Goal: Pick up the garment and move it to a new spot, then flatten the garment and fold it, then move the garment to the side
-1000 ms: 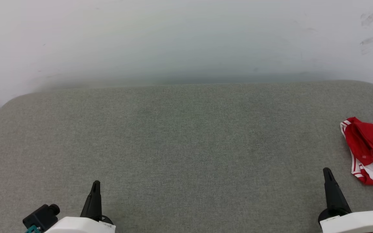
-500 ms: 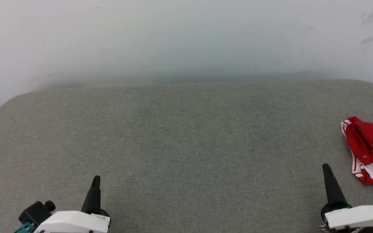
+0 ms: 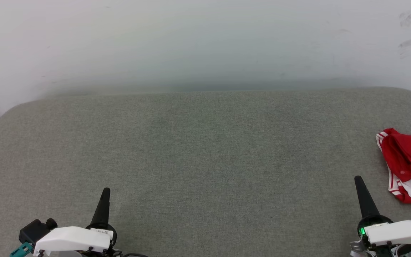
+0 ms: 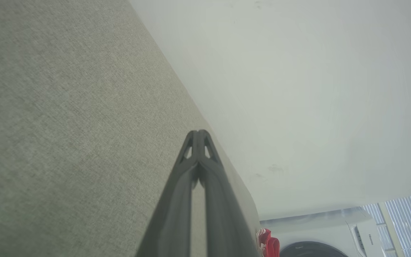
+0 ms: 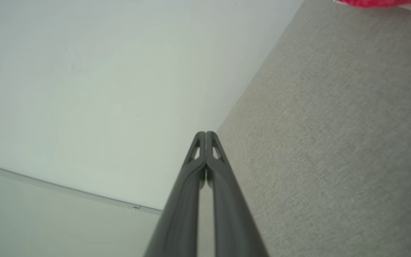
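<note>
Jaws pressed together on your right gripper and left gripper, both empty. You have the garment crumpled just ahead-right of your right gripper, not touching, at the grey pad right edge.

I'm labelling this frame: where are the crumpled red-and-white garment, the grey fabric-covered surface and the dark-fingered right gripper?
crumpled red-and-white garment [image 3: 409,159]: head view, on its bunched red body.
grey fabric-covered surface [image 3: 205,150]: head view, on its bare middle.
right gripper [image 3: 358,179]: head view, at its shut fingertips.
</note>
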Available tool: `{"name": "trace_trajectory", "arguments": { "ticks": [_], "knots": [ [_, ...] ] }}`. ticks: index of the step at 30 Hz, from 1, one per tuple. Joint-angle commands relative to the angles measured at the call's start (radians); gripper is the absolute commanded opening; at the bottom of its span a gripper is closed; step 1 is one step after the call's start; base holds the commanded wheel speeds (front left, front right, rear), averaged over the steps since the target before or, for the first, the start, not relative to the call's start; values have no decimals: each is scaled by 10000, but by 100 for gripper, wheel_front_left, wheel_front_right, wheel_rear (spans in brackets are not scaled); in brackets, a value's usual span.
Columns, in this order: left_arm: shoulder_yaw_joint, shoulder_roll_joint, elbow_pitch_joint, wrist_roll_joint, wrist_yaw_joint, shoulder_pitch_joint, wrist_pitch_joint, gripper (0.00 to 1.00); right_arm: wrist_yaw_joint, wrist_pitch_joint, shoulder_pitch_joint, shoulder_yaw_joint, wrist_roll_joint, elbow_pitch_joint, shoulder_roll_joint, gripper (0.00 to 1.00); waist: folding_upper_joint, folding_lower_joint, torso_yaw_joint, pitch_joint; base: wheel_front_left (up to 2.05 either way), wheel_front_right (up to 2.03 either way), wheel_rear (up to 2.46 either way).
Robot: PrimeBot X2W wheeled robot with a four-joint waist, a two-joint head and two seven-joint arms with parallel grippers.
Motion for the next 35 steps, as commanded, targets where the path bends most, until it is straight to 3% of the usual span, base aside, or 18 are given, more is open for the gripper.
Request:
{"name": "trace_trajectory", "arguments": {
  "ticks": [1,35],
  "knots": [
    [45,44,-32,-273,-106,-242,78,0,1,62,-286,-34,281,-34,-74,0,0,0,1,3,0,0,0],
    [389,0,417,-3352,-451,-826,879,0,1,868,-820,-185,3207,405,-13,0,0,0,12,84,0,0,0]
  ]
}}
